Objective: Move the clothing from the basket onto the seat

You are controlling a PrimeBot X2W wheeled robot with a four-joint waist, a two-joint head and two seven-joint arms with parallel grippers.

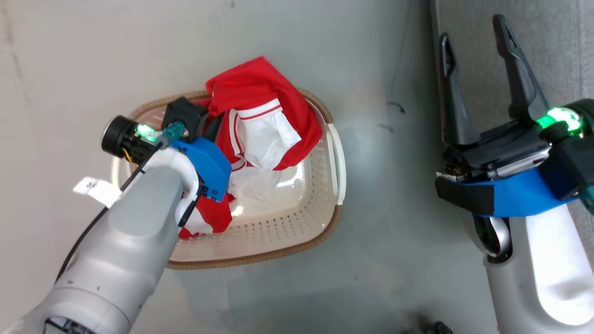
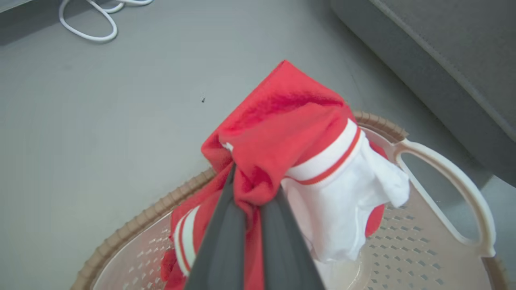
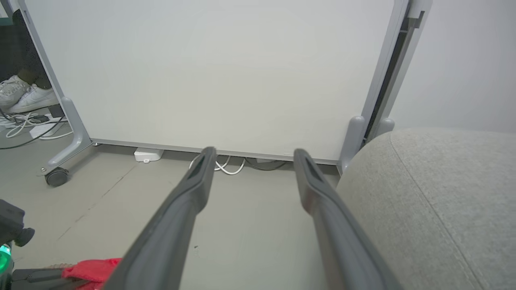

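- Lower left of the head view: the left arm (image 1: 120,241) reaches over the basket (image 1: 287,222). In the left wrist view, the left gripper (image 2: 254,189) is clenched on a bunch of the clothing (image 1: 260,93).
- Centre: the clothing, red with white panels and striped trim, rises in a peak across the basket's upper rim. Its lower folds lie inside the basket.
- The basket stands on the grey floor (image 1: 394,232), near the seat (image 1: 557,41) but apart from it.
- Right: the right gripper (image 1: 472,30) has its fingers spread wide, grasping nothing, with the tips pointing up over the seat's edge at upper right.
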